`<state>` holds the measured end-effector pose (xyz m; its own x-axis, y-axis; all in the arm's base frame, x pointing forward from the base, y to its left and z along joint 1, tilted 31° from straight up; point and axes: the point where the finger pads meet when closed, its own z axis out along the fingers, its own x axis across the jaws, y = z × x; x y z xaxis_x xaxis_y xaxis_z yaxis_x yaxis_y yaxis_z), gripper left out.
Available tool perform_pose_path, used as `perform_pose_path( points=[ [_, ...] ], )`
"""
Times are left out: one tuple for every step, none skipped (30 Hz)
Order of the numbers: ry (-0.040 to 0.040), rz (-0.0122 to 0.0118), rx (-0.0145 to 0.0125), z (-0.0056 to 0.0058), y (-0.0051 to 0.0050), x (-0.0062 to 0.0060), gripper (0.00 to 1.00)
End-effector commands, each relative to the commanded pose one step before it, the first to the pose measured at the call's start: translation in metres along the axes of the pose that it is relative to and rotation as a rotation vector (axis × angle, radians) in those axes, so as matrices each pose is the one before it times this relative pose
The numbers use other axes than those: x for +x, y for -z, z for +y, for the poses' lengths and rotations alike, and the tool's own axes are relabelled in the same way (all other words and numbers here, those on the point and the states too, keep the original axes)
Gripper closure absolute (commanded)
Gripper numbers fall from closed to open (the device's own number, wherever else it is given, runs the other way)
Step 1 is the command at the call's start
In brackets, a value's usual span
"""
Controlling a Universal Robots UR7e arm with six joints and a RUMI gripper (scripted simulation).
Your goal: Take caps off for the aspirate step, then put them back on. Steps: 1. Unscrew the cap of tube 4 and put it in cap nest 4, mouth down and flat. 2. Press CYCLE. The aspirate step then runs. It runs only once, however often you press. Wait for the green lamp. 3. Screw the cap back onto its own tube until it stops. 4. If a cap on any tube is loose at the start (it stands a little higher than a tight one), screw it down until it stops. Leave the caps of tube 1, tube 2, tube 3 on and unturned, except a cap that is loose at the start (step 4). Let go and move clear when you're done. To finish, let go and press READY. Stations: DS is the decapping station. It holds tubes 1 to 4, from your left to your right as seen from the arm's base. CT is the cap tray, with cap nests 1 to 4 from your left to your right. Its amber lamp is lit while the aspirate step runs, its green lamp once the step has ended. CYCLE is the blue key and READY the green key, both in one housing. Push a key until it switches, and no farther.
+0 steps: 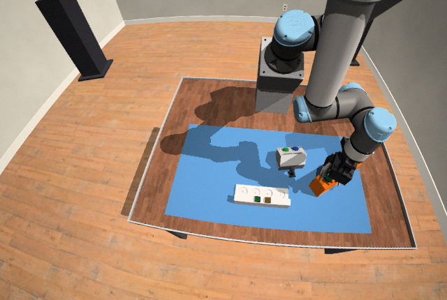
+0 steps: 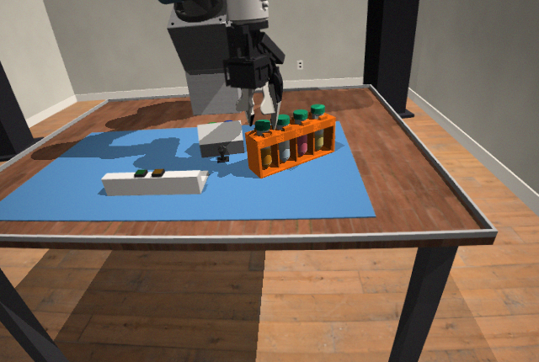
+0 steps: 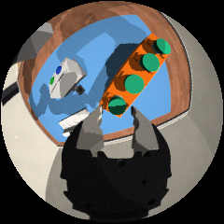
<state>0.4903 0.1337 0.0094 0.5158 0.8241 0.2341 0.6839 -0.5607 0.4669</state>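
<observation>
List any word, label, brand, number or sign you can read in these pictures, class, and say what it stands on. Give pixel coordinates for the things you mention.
No text can be read in any view.
Key housing [image 1: 290, 161] [image 2: 221, 136] [image 3: 70, 79]: a row of tiny dark marks below the keys in the top view, too small to read.
Blue joint cover [image 1: 294, 26]: faint marks, too blurred to tell whether they are lettering.
</observation>
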Motion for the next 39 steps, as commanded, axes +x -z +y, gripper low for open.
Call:
perform_pose_path(
  points=[
    [0.00118,0.00101,-0.00057,0.00026,0.00031,0.00028,0.65],
    [-0.00079,-0.00014,-0.00015,-0.00001,0.0,0.00002,0.65],
    [0.00023,0.00004,0.00004,0.0,0.0,-0.00001,0.65],
    [0.00003,0.00001,0.00001,0.0,0.0,0.0,0.65],
    [-0.0828,0.0001,0.00012,0.00003,-0.00013,-0.00005,0.65],
    [-0.08333,0.00001,0.00001,0.00002,0.0,-0.00002,0.65],
    [-0.08334,-0.00001,-0.00001,-0.00003,0.0,0.00002,0.65],
    [-0.07733,0.00002,0.00002,0.00001,0.0,-0.00001,0.65],
    [-0.006,-0.00002,-0.00002,-0.00001,0.0,0.00001,0.65],
    [-0.08333,0.0,0.0,0.00001,0.0,-0.00001,0.65],
    [0.0,0.0,0.0,-0.00001,0.0,0.00001,0.65],
    [-0.08333,0.0,0.0,0.00001,0.0,-0.00001,0.65],
    [-0.06666,0.00028,0.00045,0.00001,0.0,-0.00001,0.65],
    [0.0,0.0,0.0,0.0,0.0,0.0,0.65],
    [0.0,0.0,0.0,0.0,0.0,0.0,0.65],
    [-0.10001,-0.00024,-0.00048,-0.00002,0.0,0.00001,0.65],
    [-0.0782,0.0001,0.00023,0.00002,0.0,-0.00001,0.65],
    [-0.00513,-0.00009,-0.00023,-0.00001,0.0,0.00001,0.65],
    [-0.08333,0.0,0.0,0.00001,0.0,-0.00001,0.65],
    [0.0,0.0,-0.00001,-0.00002,0.0,0.00001,0.65],
    [-0.08333,0.0,0.0,0.00001,0.0,-0.00001,0.65],
    [-0.06571,0.00014,0.00086,-0.00002,0.0,-0.00002,0.65],
    [-0.04807,0.0,-0.00003,-0.00003,0.0,-0.00002,0.65],
    [-0.01675,-0.00007,-0.00084,-0.00005,0.0,-0.00001,0.65],
    [0.0,0.0,-0.00001,-0.00005,0.0,-0.00001,0.65],
    [0.00001,0.00002,0.00002,0.00004,-0.00001,-0.00004,0.65],
    [0.0,-0.00001,-0.00001,-0.00005,0.00001,0.0,0.65],
    [0.0,-0.00001,0.0,-0.00004,0.00001,0.0,0.65],
    [0.0,0.0,0.0,-0.00003,0.00001,0.0,0.65],
    [0.0,0.0,0.0,-0.00002,0.0,0.0,0.65],
    [0.0,0.0,0.0,0.0,0.0,0.0,0.65],
    [0.0,0.0,0.0,0.0,0.0,0.0,0.65],
    [0.0,0.0,-0.00001,-0.00002,0.0,0.0,1.0],
    [0.0,0.0,0.0,0.0,0.0,0.0,1.0],
    [0.00002,0.00002,0.00003,0.00009,-0.00001,0.0,1.0],
    [-0.00001,-0.00001,-0.00001,-0.00003,0.0,0.0,1.0],
    [0.0,0.0,-0.00001,-0.00002,0.0,0.0,1.0],
    [0.0,0.0,-0.00001,-0.00001,0.0,0.0,1.0],
    [0.0,0.0,0.0,-0.00001,0.0,0.0,1.0]
  ],
)
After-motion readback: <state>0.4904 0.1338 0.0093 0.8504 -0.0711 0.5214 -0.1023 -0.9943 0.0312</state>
